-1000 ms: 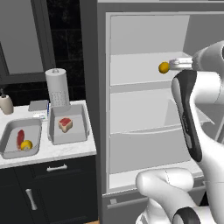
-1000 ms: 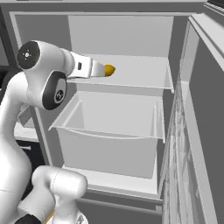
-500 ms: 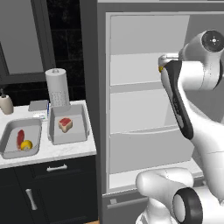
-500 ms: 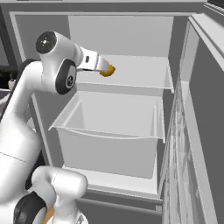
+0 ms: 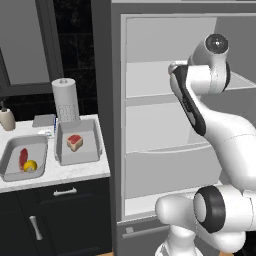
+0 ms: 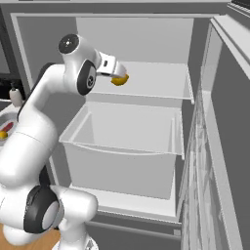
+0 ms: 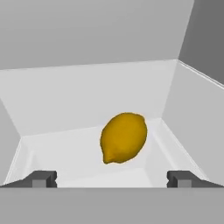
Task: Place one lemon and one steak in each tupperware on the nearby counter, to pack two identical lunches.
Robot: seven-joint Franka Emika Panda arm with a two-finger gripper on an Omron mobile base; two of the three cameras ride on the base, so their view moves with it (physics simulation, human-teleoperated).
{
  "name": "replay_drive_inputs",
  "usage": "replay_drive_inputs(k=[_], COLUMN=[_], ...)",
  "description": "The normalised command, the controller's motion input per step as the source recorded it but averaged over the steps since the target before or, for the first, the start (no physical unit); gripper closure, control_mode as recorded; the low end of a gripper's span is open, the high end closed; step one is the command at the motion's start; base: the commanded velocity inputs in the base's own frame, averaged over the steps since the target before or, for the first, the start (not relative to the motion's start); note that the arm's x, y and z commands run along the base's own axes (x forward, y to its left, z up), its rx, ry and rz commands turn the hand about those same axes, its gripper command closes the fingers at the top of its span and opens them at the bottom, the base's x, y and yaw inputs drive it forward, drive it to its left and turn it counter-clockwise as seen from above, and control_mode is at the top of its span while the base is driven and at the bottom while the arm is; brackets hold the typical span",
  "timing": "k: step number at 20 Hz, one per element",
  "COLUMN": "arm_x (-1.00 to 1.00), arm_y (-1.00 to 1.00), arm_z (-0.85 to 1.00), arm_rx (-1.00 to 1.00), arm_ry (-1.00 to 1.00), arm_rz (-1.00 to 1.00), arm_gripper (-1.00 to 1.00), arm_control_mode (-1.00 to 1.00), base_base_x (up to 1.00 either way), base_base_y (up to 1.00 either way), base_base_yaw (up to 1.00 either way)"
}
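Two lemons [image 7: 124,138], steaks [image 5: 75,142], tupperware [image 5: 95,150].

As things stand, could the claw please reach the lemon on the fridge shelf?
Probably yes: the open claw faces the lemon squarely, with nothing between them on the shelf.

No readable text, labels, brands, numbers or signs anywhere I look.
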Motion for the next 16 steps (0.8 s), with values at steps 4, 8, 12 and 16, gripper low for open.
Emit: replay_drive_inputs(k=[4,8,12,16], arm_x=[0.56,0.08,0.00,0.00], arm_y=[-0.04,-0.24,-0.27,0.00], arm_z=[-0.15,0.00,0.00,-0.13], arm_rx=[0.03,0.03,0.01,0.00], arm_ry=[0.01,0.01,0.00,0.03], arm_rz=[0.00,0.00,0.00,0.00], arm_gripper=[-1.00,-1.00,-1.00,-1.00], arm_control_mode=[-1.00,-1.00,-1.00,-1.00], base_base_x=[0.00,0.00,0.00,0.00], base_base_y=[0.00,0.00,0.00,0.00], base_base_yaw=[0.00,0.00,0.00,0.00])
